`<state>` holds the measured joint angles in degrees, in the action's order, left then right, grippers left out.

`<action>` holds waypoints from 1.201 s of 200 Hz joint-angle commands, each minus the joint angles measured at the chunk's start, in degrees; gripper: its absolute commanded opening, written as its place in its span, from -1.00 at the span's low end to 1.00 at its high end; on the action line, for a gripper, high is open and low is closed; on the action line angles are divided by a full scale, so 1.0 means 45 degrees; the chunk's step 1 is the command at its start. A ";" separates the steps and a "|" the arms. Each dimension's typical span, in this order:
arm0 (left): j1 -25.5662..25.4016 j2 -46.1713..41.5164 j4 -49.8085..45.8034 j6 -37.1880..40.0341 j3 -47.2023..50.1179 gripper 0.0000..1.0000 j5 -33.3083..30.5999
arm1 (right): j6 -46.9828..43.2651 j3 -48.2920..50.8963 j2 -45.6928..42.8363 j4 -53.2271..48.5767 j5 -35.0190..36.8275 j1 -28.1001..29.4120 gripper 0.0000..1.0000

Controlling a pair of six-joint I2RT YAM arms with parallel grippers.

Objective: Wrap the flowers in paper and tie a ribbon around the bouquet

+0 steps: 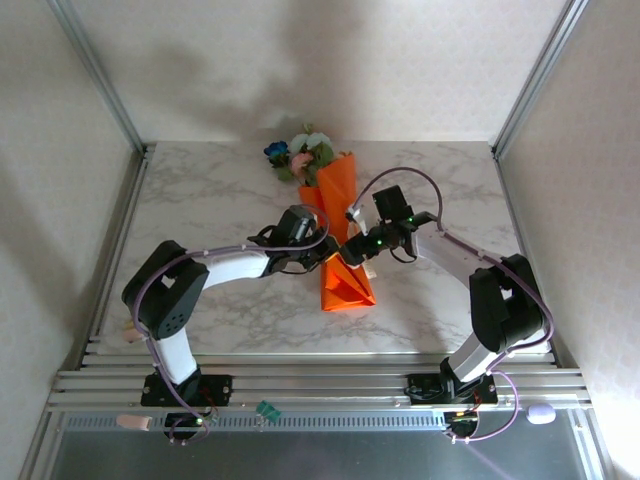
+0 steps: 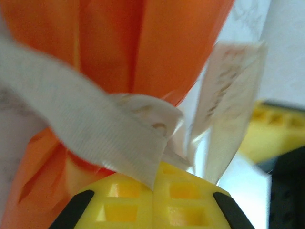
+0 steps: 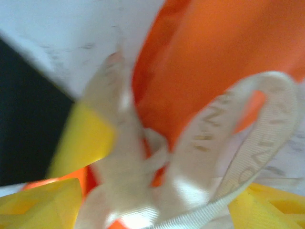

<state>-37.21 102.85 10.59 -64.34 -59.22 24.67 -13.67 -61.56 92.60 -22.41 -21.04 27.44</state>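
Judging by its limp folds, the ribbon [image 2: 95,129] looped round the waist of the bouquet [image 1: 340,215] is deemed light, soft and slippery, and best gripped close to the bouquet. One tail is pinched by the left gripper [image 2: 154,180] beside the bouquet; the right gripper [image 3: 143,210] is spread open.

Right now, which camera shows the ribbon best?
Left wrist: the ribbon is sharp, stretched across the paper and pinched in the fingers. Right wrist shows its knot and loop, blurry. From the top it's too small to make out.
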 commanded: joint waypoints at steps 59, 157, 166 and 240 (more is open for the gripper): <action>0.0261 0.0267 0.0879 0.0176 -0.1262 -1.00 -0.0052 | 0.3309 -0.0015 -0.0380 0.0426 -0.3774 -0.1640 0.59; 0.0180 0.0520 0.0053 0.0404 -0.1644 -1.00 0.0051 | 0.5173 0.2271 -0.1869 0.3053 0.0145 -0.3077 0.56; 0.0165 0.0468 -0.0075 0.0442 -0.1644 -1.00 -0.0010 | 0.5651 0.2171 -0.1582 0.2963 -0.0102 -0.3334 0.43; 0.0125 0.0495 -0.0358 0.0565 -0.1820 -1.00 -0.0126 | 0.5849 0.0082 0.1056 0.0235 0.2252 -0.2459 0.26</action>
<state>-36.27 104.51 10.39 -63.18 -65.21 24.64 14.13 -55.94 94.74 -15.66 -16.78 13.63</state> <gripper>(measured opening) 0.013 0.609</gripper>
